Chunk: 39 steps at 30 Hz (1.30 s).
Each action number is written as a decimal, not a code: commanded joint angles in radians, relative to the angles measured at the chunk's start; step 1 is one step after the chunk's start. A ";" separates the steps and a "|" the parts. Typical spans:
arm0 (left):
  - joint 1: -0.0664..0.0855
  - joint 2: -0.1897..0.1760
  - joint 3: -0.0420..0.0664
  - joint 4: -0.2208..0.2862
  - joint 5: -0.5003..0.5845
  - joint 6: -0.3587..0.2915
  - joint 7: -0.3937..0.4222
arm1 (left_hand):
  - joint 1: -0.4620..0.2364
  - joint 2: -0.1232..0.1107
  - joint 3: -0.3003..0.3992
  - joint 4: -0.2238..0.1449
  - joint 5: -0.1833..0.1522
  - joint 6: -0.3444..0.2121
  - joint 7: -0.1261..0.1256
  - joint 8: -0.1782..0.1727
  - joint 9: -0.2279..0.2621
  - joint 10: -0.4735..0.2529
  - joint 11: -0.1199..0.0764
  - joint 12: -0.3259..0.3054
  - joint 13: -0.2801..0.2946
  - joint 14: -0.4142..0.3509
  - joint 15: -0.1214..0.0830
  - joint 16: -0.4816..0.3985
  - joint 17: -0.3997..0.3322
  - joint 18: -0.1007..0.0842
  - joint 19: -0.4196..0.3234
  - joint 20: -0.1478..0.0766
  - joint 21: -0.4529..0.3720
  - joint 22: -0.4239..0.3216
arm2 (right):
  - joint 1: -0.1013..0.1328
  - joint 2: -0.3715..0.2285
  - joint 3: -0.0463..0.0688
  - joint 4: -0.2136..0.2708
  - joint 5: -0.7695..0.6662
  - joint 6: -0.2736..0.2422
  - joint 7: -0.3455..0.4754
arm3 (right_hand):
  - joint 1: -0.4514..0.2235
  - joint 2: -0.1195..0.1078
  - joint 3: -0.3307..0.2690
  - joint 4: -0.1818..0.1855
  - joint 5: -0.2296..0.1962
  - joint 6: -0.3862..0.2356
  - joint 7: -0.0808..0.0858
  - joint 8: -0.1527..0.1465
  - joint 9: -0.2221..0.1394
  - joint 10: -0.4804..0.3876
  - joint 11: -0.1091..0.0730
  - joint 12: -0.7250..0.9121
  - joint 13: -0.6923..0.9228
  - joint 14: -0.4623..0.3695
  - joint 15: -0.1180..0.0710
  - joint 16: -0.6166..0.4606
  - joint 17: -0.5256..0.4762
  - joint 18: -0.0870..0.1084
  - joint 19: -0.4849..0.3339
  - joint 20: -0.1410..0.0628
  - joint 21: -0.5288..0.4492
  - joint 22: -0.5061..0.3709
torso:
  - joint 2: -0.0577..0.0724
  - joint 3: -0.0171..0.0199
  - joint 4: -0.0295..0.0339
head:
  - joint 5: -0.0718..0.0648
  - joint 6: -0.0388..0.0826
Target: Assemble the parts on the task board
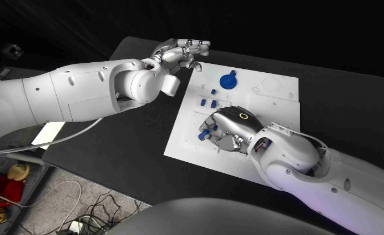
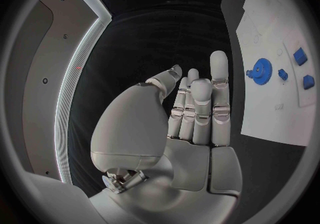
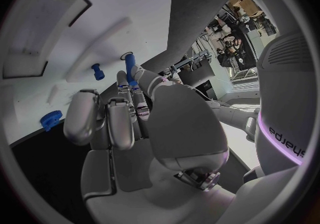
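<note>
Hovering over the task board (image 1: 276, 93), the right robot hand (image 1: 230, 128) pinches a blue peg (image 3: 131, 69) at its near-left part. Just beyond lie small blue parts (image 1: 208, 102), then a blue gear (image 1: 229, 81). Off the board's far-left corner, over the black tabletop (image 1: 128, 135), the left robot hand (image 1: 182, 53) hovers with fingers straight, holding nothing.

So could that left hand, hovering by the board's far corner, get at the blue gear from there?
Probably yes. The left hand holds nothing, fingers straight, beside the task board. The blue gear stands in the open nearby, and the right hand is busy at the board's near side, out of the way.
</note>
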 commanded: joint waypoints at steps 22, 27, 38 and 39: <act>0.000 0.001 0.000 0.000 0.002 0.019 0.007 | -0.002 0.009 0.001 -0.007 -0.003 -0.009 -0.001 -0.004 -0.001 -0.008 0.003 0.003 0.001 -0.008 -0.001 -0.006 -0.001 0.018 0.006 0.000 -0.004 -0.001 | 0.011 0.001 -0.001 0.010 -0.028 0.057 -0.037 | 0.001 -0.002 0.006 -0.001 0.003 0.006 0.002 0.004 0.002 0.042 -0.030 0.001 0.002 0.055 -0.004 0.006 0.001 0.000 0.005 -0.001 0.002 0.001 | 0.000 -0.0007 -0.0001 | -0.004 0.001; 0.000 0.002 0.000 0.000 0.002 0.018 0.006 | -0.002 0.009 0.001 -0.007 -0.003 -0.010 -0.001 -0.004 -0.001 -0.009 0.003 0.005 0.001 -0.009 -0.001 -0.007 -0.002 0.018 0.006 0.000 -0.005 -0.001 | 0.021 0.016 -0.001 0.005 -0.046 0.080 -0.057 | -0.003 -0.003 0.006 0.000 0.002 0.006 0.002 0.003 0.002 0.042 -0.030 -0.001 0.003 0.054 -0.004 0.005 0.000 0.001 0.004 0.000 0.002 0.000 | 0.000 -0.0018 0.0021 | -0.004 -0.003; 0.000 -0.001 0.000 0.001 0.002 0.017 0.005 | -0.003 0.008 0.000 -0.007 -0.003 -0.011 0.000 -0.004 -0.001 -0.010 0.003 0.006 0.002 -0.010 0.000 -0.007 -0.004 0.018 0.006 0.000 -0.005 -0.001 | 0.029 0.029 -0.003 0.011 -0.062 0.078 -0.061 | -0.017 -0.011 0.003 0.001 0.002 0.002 0.002 0.000 0.001 0.040 -0.029 -0.008 0.003 0.052 -0.003 0.000 -0.009 0.002 0.001 0.001 -0.002 -0.007 | 0.000 -0.0007 0.0005 | -0.001 -0.003; 0.000 -0.001 0.000 0.000 0.002 0.017 0.005 | -0.003 0.008 0.000 -0.007 -0.003 -0.011 0.000 -0.004 -0.001 -0.010 0.003 0.006 0.002 -0.010 0.000 -0.007 -0.004 0.018 0.006 0.000 -0.005 -0.001 | 0.029 0.030 -0.003 0.012 -0.062 0.076 -0.060 | -0.020 -0.013 0.002 0.002 0.002 0.002 0.001 -0.001 0.001 0.040 -0.029 -0.010 0.003 0.052 -0.003 -0.001 -0.009 0.002 0.000 0.001 -0.003 -0.008 | 0.000 -0.0010 0.0006 | -0.001 -0.003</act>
